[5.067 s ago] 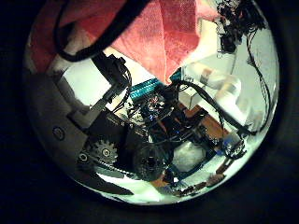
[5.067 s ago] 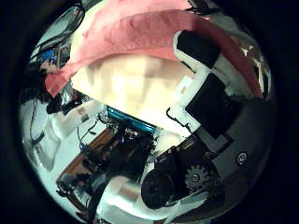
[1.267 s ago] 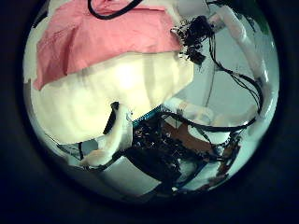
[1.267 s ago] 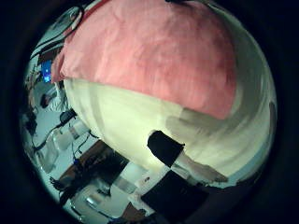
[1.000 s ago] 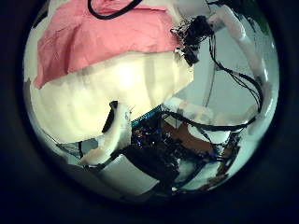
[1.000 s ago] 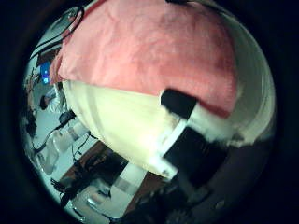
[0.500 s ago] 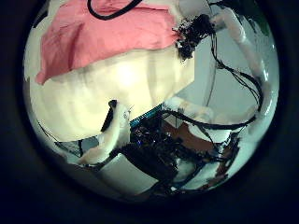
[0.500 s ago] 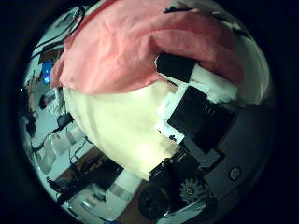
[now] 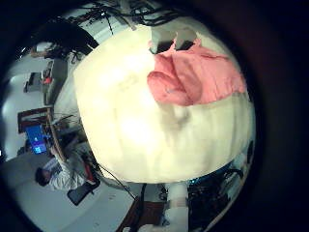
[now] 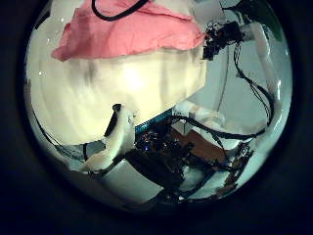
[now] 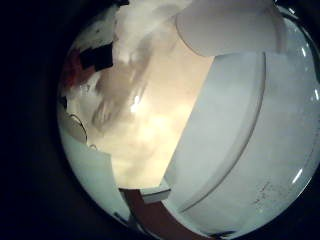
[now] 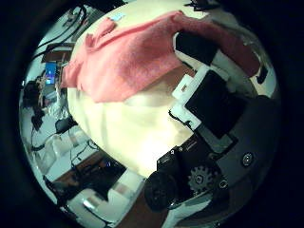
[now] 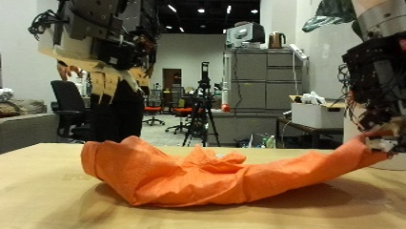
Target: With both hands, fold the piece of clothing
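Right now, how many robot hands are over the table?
2. The left hand hangs open above the orange cloth; the right hand, lower, holds the cloth's lifted end. None seems hidden.

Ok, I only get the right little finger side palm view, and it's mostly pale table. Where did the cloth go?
Observer: The orange cloth lies bunched on the table, with one end stretched out toward the right hand.
Operator: Is that hand holding it?
Observer: It looks so. Its fingers seem to pinch the cloth's tip, which is lifted a little off the table.
Operator: What about the other hand?
Observer: The left hand hangs high above the table with relaxed fingers, holding nothing.
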`<action>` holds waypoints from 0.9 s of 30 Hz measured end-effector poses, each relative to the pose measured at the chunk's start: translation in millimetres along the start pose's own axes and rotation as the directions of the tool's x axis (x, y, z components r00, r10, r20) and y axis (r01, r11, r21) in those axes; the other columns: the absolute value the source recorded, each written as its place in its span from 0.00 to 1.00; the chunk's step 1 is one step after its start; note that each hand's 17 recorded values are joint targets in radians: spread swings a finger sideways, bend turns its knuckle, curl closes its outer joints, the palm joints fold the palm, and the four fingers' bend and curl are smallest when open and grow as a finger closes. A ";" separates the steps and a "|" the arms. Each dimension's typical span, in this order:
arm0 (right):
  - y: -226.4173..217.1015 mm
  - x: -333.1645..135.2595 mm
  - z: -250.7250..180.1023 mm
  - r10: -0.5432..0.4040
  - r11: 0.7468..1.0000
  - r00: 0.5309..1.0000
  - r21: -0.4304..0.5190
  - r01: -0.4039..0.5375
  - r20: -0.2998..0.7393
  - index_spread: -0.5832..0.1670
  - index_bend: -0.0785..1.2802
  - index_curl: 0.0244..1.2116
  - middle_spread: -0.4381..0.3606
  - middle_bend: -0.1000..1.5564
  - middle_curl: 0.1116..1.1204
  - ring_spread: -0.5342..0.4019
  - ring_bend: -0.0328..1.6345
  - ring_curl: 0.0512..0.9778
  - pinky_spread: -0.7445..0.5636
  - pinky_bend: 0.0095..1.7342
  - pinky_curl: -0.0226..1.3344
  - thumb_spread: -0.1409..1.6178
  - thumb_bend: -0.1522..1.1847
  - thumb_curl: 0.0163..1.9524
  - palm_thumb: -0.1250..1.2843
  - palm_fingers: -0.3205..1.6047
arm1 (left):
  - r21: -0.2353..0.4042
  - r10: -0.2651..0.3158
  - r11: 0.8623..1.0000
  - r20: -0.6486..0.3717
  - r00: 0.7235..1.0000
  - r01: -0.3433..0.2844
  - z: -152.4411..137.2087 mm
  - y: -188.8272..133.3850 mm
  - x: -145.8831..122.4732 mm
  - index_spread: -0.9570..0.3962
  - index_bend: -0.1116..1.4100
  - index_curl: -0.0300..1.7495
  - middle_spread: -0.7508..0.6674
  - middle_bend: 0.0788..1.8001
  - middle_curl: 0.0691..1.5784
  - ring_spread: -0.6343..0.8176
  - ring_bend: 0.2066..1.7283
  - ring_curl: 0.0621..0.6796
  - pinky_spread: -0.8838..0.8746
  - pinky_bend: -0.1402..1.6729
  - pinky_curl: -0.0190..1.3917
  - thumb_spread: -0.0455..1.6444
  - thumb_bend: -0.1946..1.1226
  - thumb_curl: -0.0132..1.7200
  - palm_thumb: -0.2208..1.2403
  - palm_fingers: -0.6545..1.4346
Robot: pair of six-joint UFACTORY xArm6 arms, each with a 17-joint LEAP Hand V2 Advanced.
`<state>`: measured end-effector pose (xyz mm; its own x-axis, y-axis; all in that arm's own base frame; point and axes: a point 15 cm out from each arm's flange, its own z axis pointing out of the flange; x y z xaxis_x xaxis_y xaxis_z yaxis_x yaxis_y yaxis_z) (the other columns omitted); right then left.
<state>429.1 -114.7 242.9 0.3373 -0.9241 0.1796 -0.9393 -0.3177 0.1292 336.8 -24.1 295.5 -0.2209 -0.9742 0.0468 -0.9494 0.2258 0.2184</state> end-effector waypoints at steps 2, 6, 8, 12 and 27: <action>-1.6 -7.0 -12.0 -0.008 1.000 1.000 0.014 0.008 0.003 0.38 0.80 0.69 0.37 0.80 0.66 0.33 0.81 0.67 0.31 0.69 0.55 0.74 0.14 0.31 0.88 0.74 | -0.002 -0.004 1.000 0.003 1.000 0.004 1.3 2.9 -3.6 0.86 0.17 0.14 0.81 0.06 0.14 0.84 0.16 0.26 0.80 0.29 0.23 0.72 0.13 0.19 0.52 0.29; -12.0 -25.2 -42.1 -0.035 0.997 0.999 0.065 0.034 0.009 0.39 0.80 0.70 0.36 0.81 0.67 0.33 0.82 0.68 0.32 0.70 0.56 0.75 0.13 0.32 0.87 0.74 | -0.011 -0.031 0.999 0.006 0.999 0.032 6.3 12.2 -20.6 0.86 0.17 0.14 0.81 0.06 0.14 0.84 0.16 0.26 0.80 0.29 0.23 0.72 0.13 0.19 0.52 0.29; -20.1 -32.8 -57.7 -0.053 0.995 0.999 0.090 0.052 0.005 0.39 0.80 0.71 0.36 0.81 0.67 0.33 0.82 0.68 0.32 0.70 0.56 0.75 0.12 0.32 0.87 0.74 | -0.011 -0.040 0.999 0.003 0.999 0.040 7.1 14.6 -26.1 0.86 0.17 0.14 0.81 0.06 0.14 0.84 0.16 0.26 0.80 0.29 0.23 0.72 0.13 0.19 0.52 0.30; -34.1 -51.2 -91.1 -0.090 0.988 0.996 0.126 0.089 0.004 0.39 0.80 0.72 0.36 0.81 0.68 0.33 0.82 0.69 0.33 0.70 0.57 0.76 0.11 0.34 0.87 0.73 | -0.015 -0.072 0.997 -0.006 0.997 0.072 9.8 21.1 -41.7 0.86 0.17 0.14 0.81 0.06 0.14 0.84 0.16 0.26 0.80 0.28 0.23 0.72 0.13 0.19 0.52 0.30; -127.0 -174.8 -171.9 -0.308 0.924 0.951 0.228 0.308 -0.037 0.39 0.79 0.75 0.35 0.80 0.70 0.33 0.82 0.70 0.34 0.70 0.58 0.77 0.11 0.36 0.86 0.73 | -0.012 -0.181 0.983 -0.031 0.983 0.181 17.9 51.9 -84.2 0.86 0.17 0.14 0.81 0.07 0.15 0.84 0.17 0.26 0.80 0.28 0.23 0.72 0.13 0.19 0.52 0.30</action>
<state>500.2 123.7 362.7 0.6121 -0.7728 0.1675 -0.7780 -0.6265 -0.0477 302.1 69.7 285.5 -0.0383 -0.9986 0.0365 -0.9709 0.0458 0.2349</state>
